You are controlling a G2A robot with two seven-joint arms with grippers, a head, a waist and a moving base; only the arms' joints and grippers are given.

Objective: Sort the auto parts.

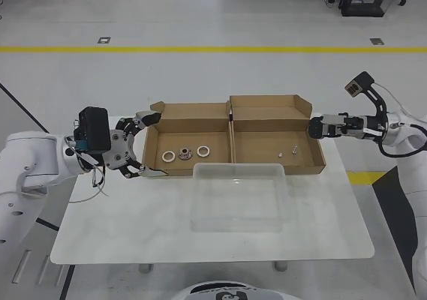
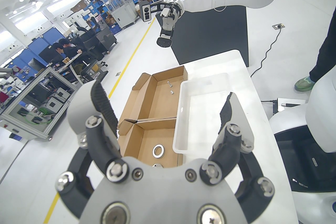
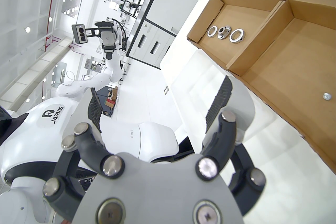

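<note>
1. Now both jaws hang spread, empty: left beside the ring box (image 1: 190, 111), rings (image 1: 204, 151) inside; right beside the bolt box (image 1: 269, 112).
2. A low approach could snag a cardboard wall and shove the box.

And there, in the left wrist view, we lose half of the small silvery flanged metal hub (image 2: 157, 165) behind the left gripper (image 2: 164, 91)'s own grey palm plate. From the top, the two tiny silvery fasteners (image 1: 281, 153) in the right-hand brown cardboard box (image 1: 258, 146) are too small for us to tell bolts from screws.
</note>
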